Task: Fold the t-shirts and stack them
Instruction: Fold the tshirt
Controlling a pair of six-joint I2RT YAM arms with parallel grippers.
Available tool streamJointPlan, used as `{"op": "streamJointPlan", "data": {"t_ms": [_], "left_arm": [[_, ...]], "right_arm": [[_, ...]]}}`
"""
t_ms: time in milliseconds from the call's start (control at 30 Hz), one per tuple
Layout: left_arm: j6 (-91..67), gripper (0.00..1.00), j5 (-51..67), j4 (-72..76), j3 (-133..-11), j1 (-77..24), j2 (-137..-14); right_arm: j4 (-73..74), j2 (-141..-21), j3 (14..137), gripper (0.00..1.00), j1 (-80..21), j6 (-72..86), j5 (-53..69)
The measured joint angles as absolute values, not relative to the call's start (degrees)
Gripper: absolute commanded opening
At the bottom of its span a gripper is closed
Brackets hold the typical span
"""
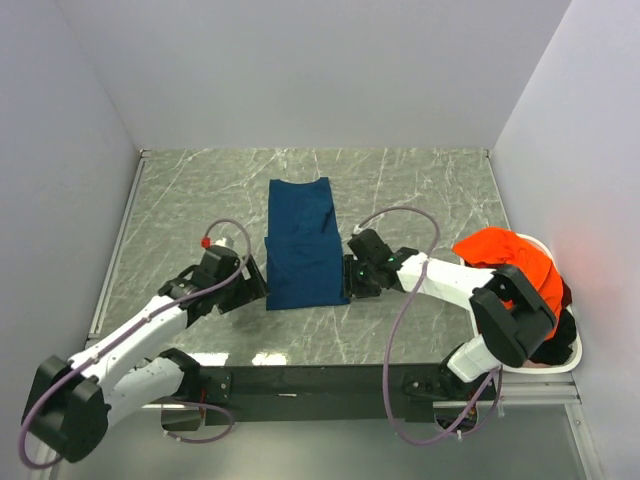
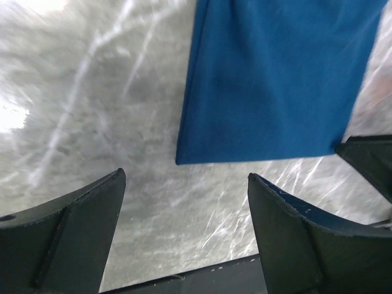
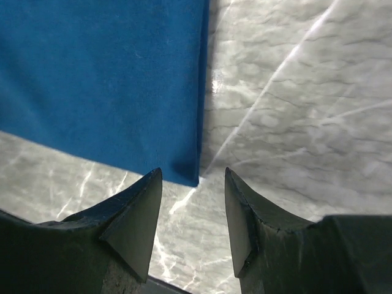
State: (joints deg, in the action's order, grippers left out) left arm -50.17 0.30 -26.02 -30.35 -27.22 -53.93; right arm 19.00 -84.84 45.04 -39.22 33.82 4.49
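Centrally, folded navy t-shirt [image 1: 303, 250] on table [image 1: 420, 190].

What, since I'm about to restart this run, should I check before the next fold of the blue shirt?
1. Blue t-shirt lies flat on the table as a narrow strip: ok.
2. Left gripper open, nothing between its fingers: ok.
3. Right gripper half open, nothing between its fingers: ok.
4. Each gripper sits just short of one near corner of the blue t-shirt, cloth not caught: ok.
5. Long edges of the strip line up: cannot tell; the left edge shows a small step in the top view.
6. Orange t-shirt on the white basket is clear of the right arm: cannot tell; the elbow overlaps it in the top view.
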Motion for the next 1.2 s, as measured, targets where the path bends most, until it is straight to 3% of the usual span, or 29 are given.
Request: {"op": "streamJointPlan", "data": {"t_ms": [267,700,900,1133,1200], "left_arm": [[-51.8,0.84,-4.6,-27.2,-33.4,-34.0,-62.3],[-52.0,0.84,-7.4,-27.5,-34.1,-35.6,-65.3],[-52.0,0.83,-7.5,-27.9,-34.7,-36.7,-67.1],[-51.9,0.79,-7.5,-28.1,-36.1,-38.3,-70.5],[-51.9,0.77,-7.6,-28.4,-36.9,-38.9,-71.9]], "right_arm": [[21.8,-90.8,50.0,0.5,-43.5,35.5,1.7],[27.5,-94.9,54.0,0.43,-46.5,38.2,-4.2],[28.6,-95.1,54.3,0.3,-46.7,38.6,-5.4],[28.4,-95.2,54.3,0.01,-46.7,38.8,-4.8],[28.4,-95.2,54.3,0.0,-46.7,38.7,-4.8]]}}
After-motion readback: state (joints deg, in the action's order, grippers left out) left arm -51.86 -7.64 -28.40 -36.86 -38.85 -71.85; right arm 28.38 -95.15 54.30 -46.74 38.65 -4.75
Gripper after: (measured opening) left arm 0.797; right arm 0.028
